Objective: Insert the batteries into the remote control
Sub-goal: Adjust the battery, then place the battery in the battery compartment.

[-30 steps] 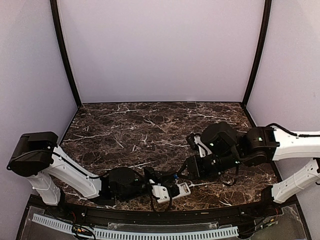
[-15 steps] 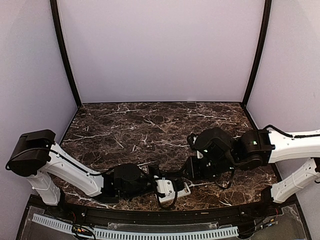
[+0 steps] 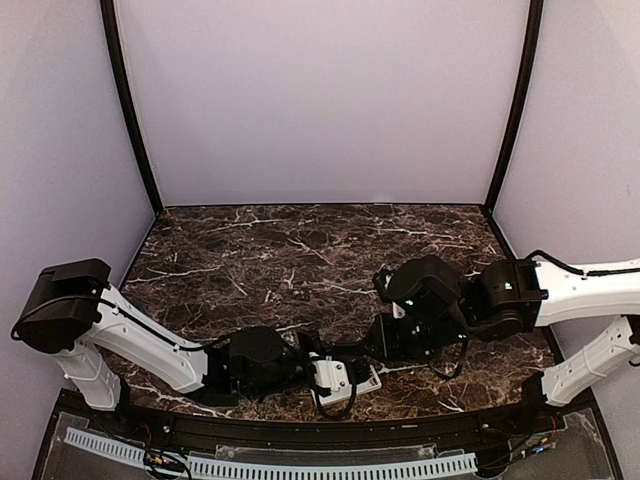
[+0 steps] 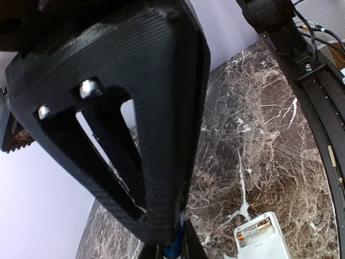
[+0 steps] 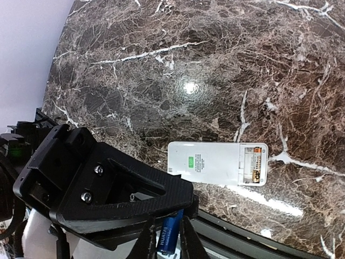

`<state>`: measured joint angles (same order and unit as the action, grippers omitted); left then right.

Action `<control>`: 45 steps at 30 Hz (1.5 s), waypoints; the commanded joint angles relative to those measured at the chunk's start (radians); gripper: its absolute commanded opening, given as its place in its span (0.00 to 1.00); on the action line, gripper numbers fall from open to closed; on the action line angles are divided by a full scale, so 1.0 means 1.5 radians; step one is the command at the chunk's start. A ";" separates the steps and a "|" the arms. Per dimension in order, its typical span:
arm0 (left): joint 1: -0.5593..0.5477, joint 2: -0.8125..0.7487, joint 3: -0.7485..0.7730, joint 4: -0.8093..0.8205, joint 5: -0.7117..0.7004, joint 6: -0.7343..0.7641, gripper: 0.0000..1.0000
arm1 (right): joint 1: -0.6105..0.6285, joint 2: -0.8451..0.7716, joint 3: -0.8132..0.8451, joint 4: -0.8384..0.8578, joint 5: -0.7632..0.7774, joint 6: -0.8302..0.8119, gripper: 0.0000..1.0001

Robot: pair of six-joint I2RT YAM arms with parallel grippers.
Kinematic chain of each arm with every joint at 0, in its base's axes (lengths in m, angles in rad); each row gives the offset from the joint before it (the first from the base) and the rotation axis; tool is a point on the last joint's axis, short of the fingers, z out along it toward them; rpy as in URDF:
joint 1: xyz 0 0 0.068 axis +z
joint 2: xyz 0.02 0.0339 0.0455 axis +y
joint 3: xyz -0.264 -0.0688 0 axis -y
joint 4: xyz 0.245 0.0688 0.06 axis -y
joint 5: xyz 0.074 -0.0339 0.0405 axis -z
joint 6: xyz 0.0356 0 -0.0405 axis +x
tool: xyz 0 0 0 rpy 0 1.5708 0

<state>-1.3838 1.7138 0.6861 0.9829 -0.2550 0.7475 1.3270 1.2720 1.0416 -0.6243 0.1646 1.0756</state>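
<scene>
Remote control (image 5: pixel 213 163) back-up at the table's (image 5: pixel 188 54) 6 o'clock edge, one gold battery (image 5: pixel 254 164) seated in its bay.
Just toward 11 o'clock, left gripper (image 4: pixel 167 251) and right gripper (image 5: pixel 166 245) meet, both narrow fingertip pairs pinching one blue battery (image 5: pixel 169 234).

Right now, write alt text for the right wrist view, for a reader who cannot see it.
A white remote control lies back-up on a dark marble table, its battery bay open with one battery seated. At the bottom edge, the right gripper's fingertips flank a blue battery, beneath a large black triangular finger.
</scene>
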 commanded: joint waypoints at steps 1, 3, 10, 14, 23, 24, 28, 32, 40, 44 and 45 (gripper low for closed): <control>0.004 -0.031 0.009 -0.006 -0.004 -0.010 0.00 | 0.004 0.012 -0.001 -0.011 -0.006 0.002 0.09; 0.004 -0.032 0.007 -0.007 -0.004 -0.011 0.00 | 0.003 0.014 -0.001 -0.008 -0.008 0.001 0.03; 0.009 -0.042 0.004 -0.016 -0.002 -0.023 0.00 | 0.003 0.019 -0.002 -0.013 -0.026 0.004 0.15; 0.011 -0.043 0.002 -0.015 -0.003 -0.023 0.00 | 0.003 0.015 -0.004 -0.013 -0.024 0.009 0.09; 0.013 -0.050 -0.010 -0.019 0.005 -0.028 0.00 | 0.004 0.004 -0.010 -0.005 -0.018 0.004 0.00; 0.014 -0.050 -0.011 -0.023 0.007 -0.030 0.00 | 0.003 0.005 -0.012 -0.006 -0.018 0.004 0.00; 0.016 -0.052 -0.015 -0.058 0.020 -0.050 0.34 | 0.003 0.007 -0.024 -0.008 -0.015 0.008 0.00; 0.016 -0.070 -0.021 -0.124 0.038 -0.099 0.66 | -0.001 0.015 -0.041 -0.008 -0.008 0.018 0.00; 0.028 -0.131 0.014 -0.454 0.150 -0.312 0.89 | -0.018 0.073 -0.051 -0.016 -0.001 0.010 0.00; 0.030 -0.114 0.013 -0.551 0.183 -0.397 0.92 | -0.020 0.107 -0.056 -0.011 0.011 0.015 0.00; 0.030 -0.109 0.010 -0.559 0.179 -0.418 0.92 | -0.021 0.115 -0.059 -0.007 0.013 0.016 0.00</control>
<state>-1.3445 1.5391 0.6975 0.3668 -0.0555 0.3012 1.3033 1.4097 0.9737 -0.6373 0.1509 1.0946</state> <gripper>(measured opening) 0.915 0.070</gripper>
